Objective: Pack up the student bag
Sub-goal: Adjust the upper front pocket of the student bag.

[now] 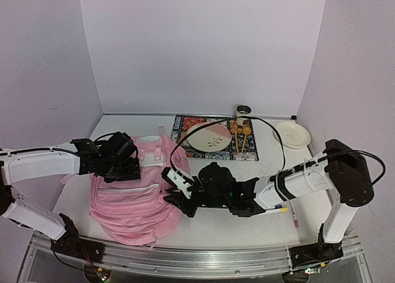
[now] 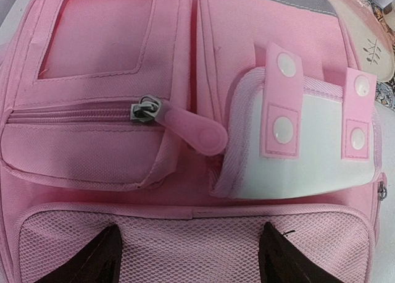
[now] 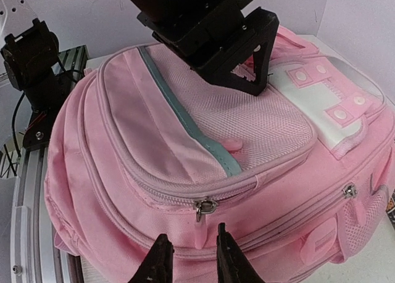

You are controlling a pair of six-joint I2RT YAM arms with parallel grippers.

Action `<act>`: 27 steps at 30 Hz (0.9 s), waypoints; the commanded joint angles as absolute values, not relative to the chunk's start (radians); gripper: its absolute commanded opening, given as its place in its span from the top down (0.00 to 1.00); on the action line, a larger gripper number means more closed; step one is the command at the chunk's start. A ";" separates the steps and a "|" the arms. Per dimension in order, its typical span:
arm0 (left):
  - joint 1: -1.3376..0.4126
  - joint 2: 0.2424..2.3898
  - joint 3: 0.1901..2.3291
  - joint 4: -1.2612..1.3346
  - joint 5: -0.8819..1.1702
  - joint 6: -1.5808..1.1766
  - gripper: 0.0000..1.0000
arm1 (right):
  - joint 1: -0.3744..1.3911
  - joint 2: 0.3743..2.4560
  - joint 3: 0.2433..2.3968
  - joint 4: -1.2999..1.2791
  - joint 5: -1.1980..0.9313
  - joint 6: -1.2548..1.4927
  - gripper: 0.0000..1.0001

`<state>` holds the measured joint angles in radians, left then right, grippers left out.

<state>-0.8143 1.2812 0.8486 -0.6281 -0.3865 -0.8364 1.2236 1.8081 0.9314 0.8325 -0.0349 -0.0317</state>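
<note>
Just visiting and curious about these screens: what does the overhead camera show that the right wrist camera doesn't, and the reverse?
Only overhead: the patterned placemat, a decorated plate on it, a white plate beside it, and a cup. Only right wrist: the metal zip pull on the student bag, just beyond the tips of the right gripper. Both: the pink student bag itself, with the left gripper over it.

White table [image 1: 247, 230], student bag [image 1: 133, 202], patterned mat [image 1: 185, 123], plate [image 1: 292, 134], perhaps pen [image 1: 295, 220]
</note>
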 commanded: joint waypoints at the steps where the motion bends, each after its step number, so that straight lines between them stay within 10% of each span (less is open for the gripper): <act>1: -0.817 1.283 0.843 -0.574 -0.305 -0.830 0.23 | 1.224 1.861 0.967 0.887 -0.033 -0.045 0.75; 13: -0.816 1.285 0.847 -0.574 -0.298 -0.830 0.24 | 1.224 1.955 1.018 0.894 -0.021 -0.054 0.71; 19: -0.817 1.275 0.837 -0.575 -0.307 -0.835 0.24 | 1.223 1.948 1.027 0.876 -0.001 -0.063 0.99; 27: -0.816 1.272 0.813 -0.577 -0.353 -0.836 0.24 | 1.224 1.803 1.031 0.582 -0.002 -0.040 1.00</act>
